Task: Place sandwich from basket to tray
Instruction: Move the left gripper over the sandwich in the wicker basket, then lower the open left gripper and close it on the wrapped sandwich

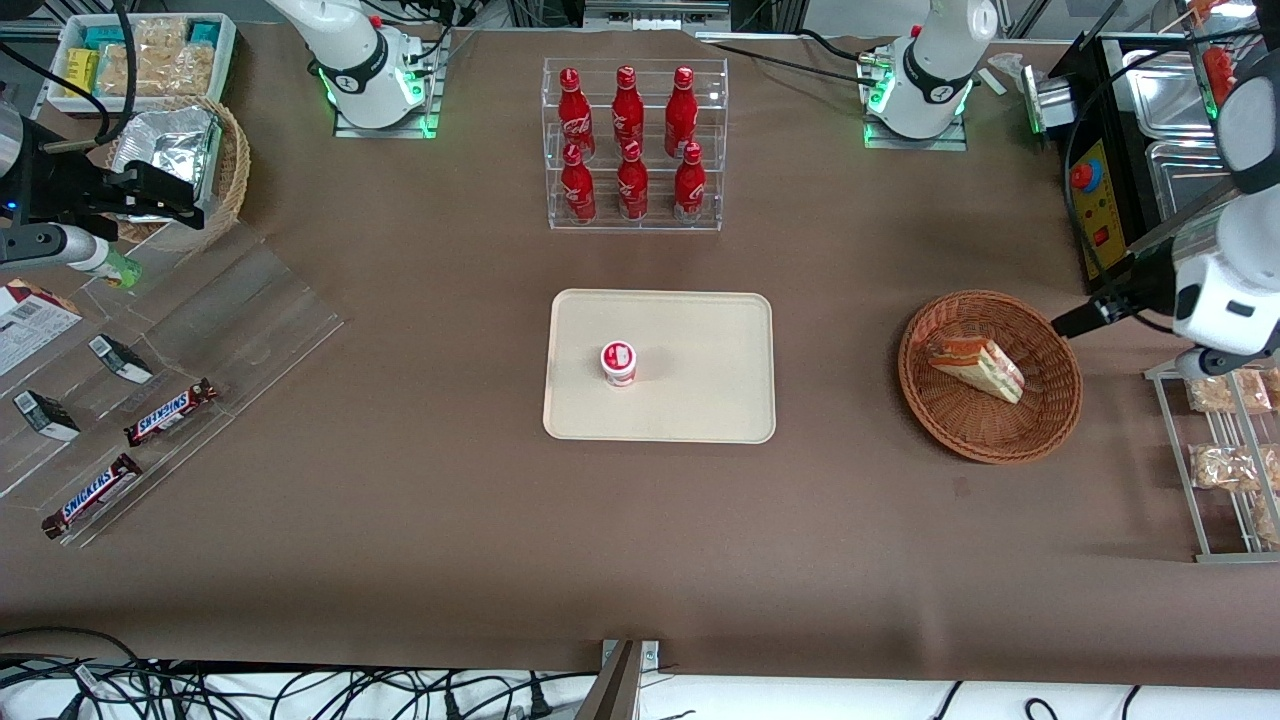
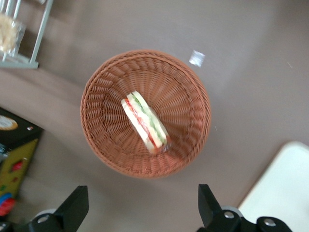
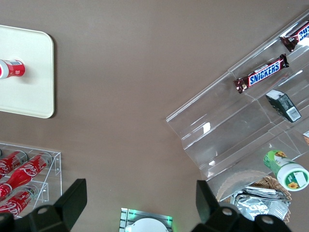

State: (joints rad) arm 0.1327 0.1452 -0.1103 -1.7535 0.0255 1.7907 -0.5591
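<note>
Gripper point(image 2: 140, 212) open, hovering above the basket point(image 2: 101, 92). One sandwich point(image 2: 145, 122) inside, cut face up, long axis across the basket. One tray point(image 1: 700, 330) toward the parked arm, holding one small cup point(image 1: 619, 363).

One sandwich point(image 1: 976, 367) in one basket point(image 1: 1040, 430), one tray point(image 1: 700, 340) carrying one small red-and-white cup point(image 1: 619, 363), and one gripper point(image 1: 1062, 323) high above the basket, fingers point(image 2: 73, 209) spread apart. Six red bottles point(image 1: 628, 143) in one clear rack point(image 1: 552, 150), in two rows of three. Two Snickers bars point(image 1: 171, 412) on the clear stepped stand point(image 1: 230, 320) toward the parked arm's end of the bench point(image 1: 400, 520).
</note>
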